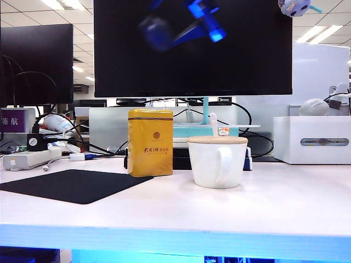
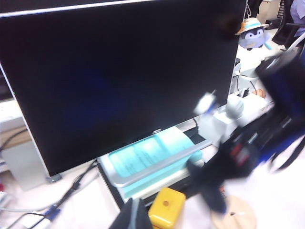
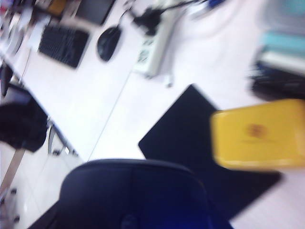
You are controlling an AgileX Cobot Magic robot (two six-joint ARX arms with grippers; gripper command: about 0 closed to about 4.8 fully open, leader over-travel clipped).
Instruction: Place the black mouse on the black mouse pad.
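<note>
The black mouse [image 3: 133, 191] was not on the table [image 1: 285, 203]. The dark domed shape filling the near edge of the right wrist view looked like the mouse, carried in the right gripper [image 2: 214, 198] above the black mouse pad [image 1: 77, 185] and the yellow tin [image 1: 150, 142]. The jaws seemed to be closed partway around it, though heavy blur hid the fingers themselves, so the grip could only be inferred. The left gripper [image 2: 131, 217] showed only a dark sliver at the frame's edge, facing the monitor [image 1: 192, 46] from behind the tin, and its jaws were shut on nothing. The main risk was the tin, which stood upright just beside the pad's far corner. A descent on that side could have clipped it, toppling it or pushing it onto the pad. The white mug [image 1: 218, 161] with its wooden lid stood just past the tin and could have been knocked next. A low, smooth dome held at speed might also have slipped from the pads and landed off the mat. Releasing too near the mat's border would have left the mouse straddling the pad's edge. A second dark mouse [image 3: 108, 42] by a keyboard [image 3: 63, 44] on the neighbouring desk was not the target.
</note>
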